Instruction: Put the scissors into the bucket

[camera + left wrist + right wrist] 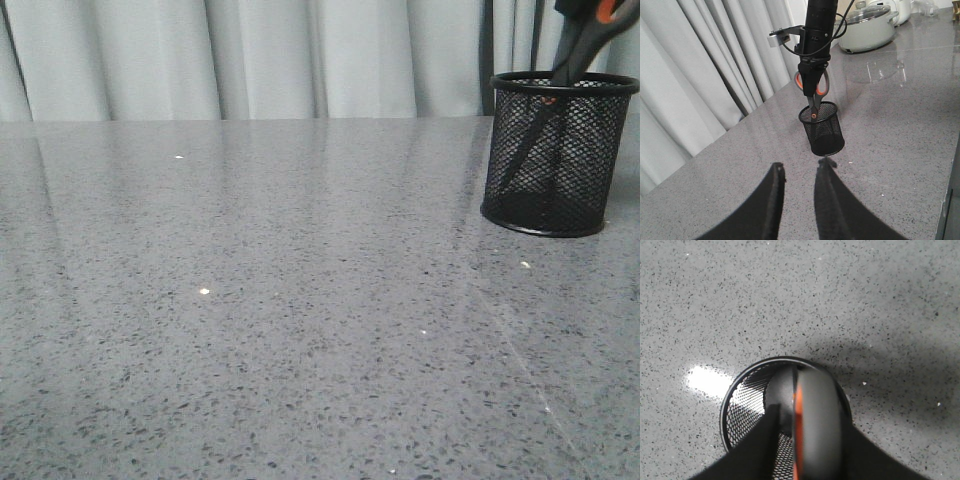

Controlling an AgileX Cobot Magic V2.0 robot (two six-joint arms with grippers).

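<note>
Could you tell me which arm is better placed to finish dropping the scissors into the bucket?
The right. Its gripper is already opening around the handles of the scissors, blades down inside the bucket. The left gripper hangs open and empty, well away from the bucket.

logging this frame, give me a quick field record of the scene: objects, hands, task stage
surface: grey speckled stone table
container: black wire-mesh cylindrical bucket, upright
tool: dark grey scissors with orange-lined loops, blades down inside bucket, handles above rim
right hand: opening around scissors handles
left hand: open, holding nothing, apart from bucket
stage: scissors partly in, being released
</note>
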